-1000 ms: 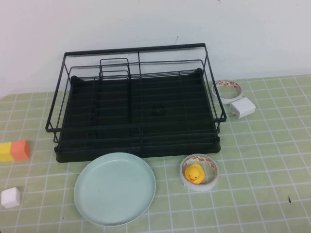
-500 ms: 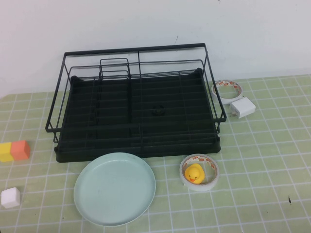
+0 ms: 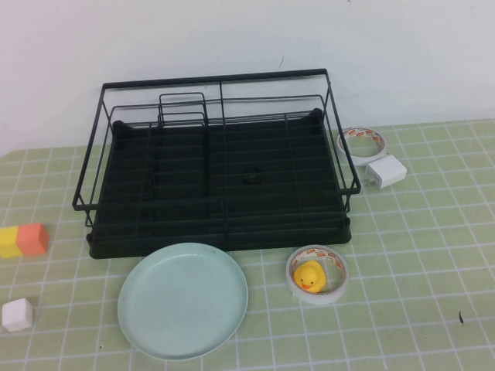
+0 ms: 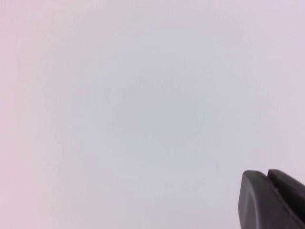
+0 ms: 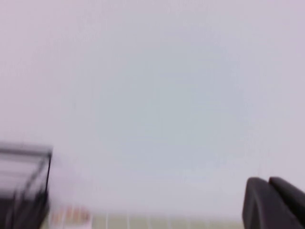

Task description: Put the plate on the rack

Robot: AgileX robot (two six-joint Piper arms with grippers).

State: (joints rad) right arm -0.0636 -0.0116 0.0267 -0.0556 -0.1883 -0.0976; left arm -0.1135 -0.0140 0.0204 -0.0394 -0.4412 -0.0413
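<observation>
Two arms: neither shows in the high view; only a dark fingertip of each appears in its own wrist view.
Left gripper point(image 4: 271, 200): raised and aimed at a blank white wall; a dark finger sits at the picture's corner, holding nothing visible; the fingers are fully shut.
Right gripper point(image 5: 274, 202): also lifted off the table and facing the white wall, with the rack's corner and a strip of green mat at the edge of its view; it is fully shut, and nothing is seen in its grasp.
Plate point(image 3: 183, 300): pale mint green, lying flat on the green checked mat point(image 3: 418, 309), just in front of the rack's front edge and left of centre.
Rack point(image 3: 216, 178): black wire frame on a black tray base, upright dividers toward its back left; nothing lies in it.
Tape roll point(image 3: 318, 273): just right of the plate, near the rack's front right corner, with a yellow rubber duck point(image 3: 310, 276) sitting inside its ring.
Second tape roll point(image 3: 362, 144): beside the rack's right end, touching a white charger plug point(image 3: 386, 171).
Blocks: a yellow-and-orange block point(image 3: 23, 239) far left, and a white cube point(image 3: 17, 314) nearer the front.
</observation>
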